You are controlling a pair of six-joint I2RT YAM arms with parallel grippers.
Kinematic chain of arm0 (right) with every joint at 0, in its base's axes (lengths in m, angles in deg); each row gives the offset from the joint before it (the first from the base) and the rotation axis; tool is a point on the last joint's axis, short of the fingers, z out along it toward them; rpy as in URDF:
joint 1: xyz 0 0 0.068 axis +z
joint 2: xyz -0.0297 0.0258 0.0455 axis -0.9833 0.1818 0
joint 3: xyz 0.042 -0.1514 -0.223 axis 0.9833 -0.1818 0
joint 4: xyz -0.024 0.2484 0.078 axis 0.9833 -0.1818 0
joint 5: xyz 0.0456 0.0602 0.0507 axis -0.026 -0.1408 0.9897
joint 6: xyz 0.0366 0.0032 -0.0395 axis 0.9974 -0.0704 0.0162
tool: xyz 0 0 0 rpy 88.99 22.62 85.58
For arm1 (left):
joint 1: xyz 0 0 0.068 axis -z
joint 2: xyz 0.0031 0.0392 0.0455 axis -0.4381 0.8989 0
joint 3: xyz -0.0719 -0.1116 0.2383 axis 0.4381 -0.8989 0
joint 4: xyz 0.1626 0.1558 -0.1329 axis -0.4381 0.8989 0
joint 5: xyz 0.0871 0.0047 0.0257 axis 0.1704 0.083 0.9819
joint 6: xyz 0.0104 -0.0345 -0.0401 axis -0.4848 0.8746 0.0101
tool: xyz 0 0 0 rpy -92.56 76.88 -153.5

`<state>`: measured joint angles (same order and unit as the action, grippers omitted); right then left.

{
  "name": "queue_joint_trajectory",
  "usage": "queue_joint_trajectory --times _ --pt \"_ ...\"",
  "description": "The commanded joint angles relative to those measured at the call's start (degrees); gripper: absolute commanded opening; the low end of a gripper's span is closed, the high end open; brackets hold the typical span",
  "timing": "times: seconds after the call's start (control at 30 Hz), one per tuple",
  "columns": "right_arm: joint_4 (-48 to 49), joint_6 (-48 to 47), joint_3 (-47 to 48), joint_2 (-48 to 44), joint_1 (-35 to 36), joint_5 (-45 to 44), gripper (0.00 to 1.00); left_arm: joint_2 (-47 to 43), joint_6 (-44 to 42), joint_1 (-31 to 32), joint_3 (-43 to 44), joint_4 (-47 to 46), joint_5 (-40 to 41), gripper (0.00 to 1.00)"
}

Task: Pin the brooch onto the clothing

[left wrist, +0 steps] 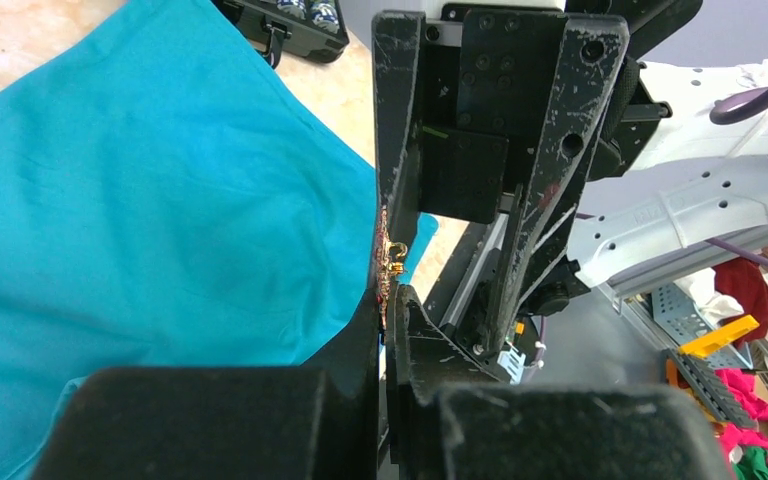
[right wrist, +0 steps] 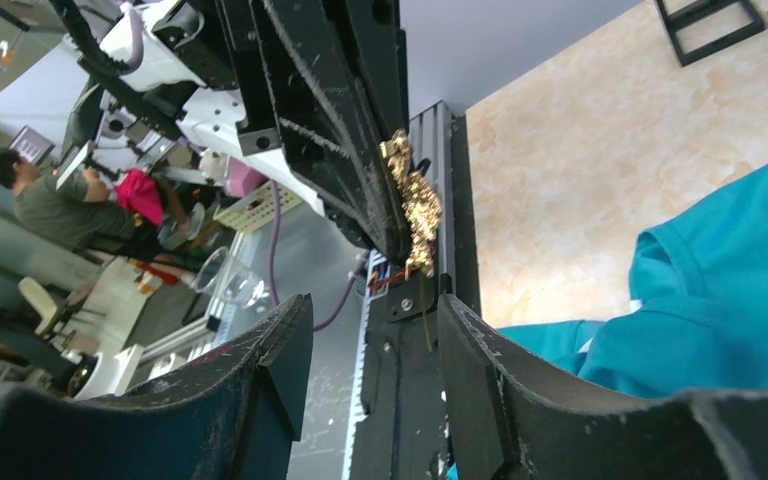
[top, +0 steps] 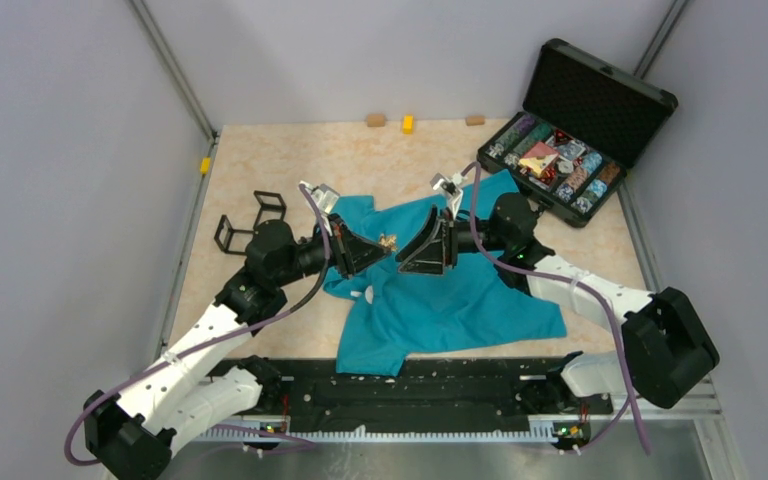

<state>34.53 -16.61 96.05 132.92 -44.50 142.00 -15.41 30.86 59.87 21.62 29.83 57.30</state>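
Jaws on the left side are pressed together on the brooch, a small gold-looking cluster held up over the clothing and, as far as I can see, clear of it. The right jaws stand apart, facing the left jaws almost tip to tip with the brooch between the two, and they grip nothing. The clothing, a teal T-shirt, lies rumpled across the middle of the desk, reaching toward its near edge. A black case of trinkets sits open at the far right corner.

My reading is that the brooch is being readied or passed between the arms, and pinning has not begun. The next move calls for a steady hold on the ornament while the right jaws take its free side or work the clasp, before fabric meets the pin. The piece is tiny, so a slip looks easy.

The right wrist view shows the brooch's broad gold face, while the left wrist view gives only its thin edge. Only the overhead view shows how the shirt lies under both arms.
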Motion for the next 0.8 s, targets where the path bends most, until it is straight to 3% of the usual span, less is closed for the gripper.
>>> queue_joint_trajectory --times 0.0,0.2,0.53,0.77 --pt "1.79 0.26 1.65 0.84 0.74 5.29 0.49 -0.80 -0.03 -0.09 -0.63 -3.46 1.66 0.00" --pt "3.35 2.65 1.13 -1.07 0.83 7.83 0.46 -0.95 0.06 -0.12 -0.90 -3.20 2.14 0.00" --pt "19.43 12.57 1.20 1.57 0.86 5.58 0.45 0.93 1.05 -0.10 -1.00 -3.66 -5.11 0.00" --pt "20.15 12.61 1.66 2.57 0.75 2.28 0.44 1.15 1.03 -0.12 -1.18 -2.13 -8.65 0.00"
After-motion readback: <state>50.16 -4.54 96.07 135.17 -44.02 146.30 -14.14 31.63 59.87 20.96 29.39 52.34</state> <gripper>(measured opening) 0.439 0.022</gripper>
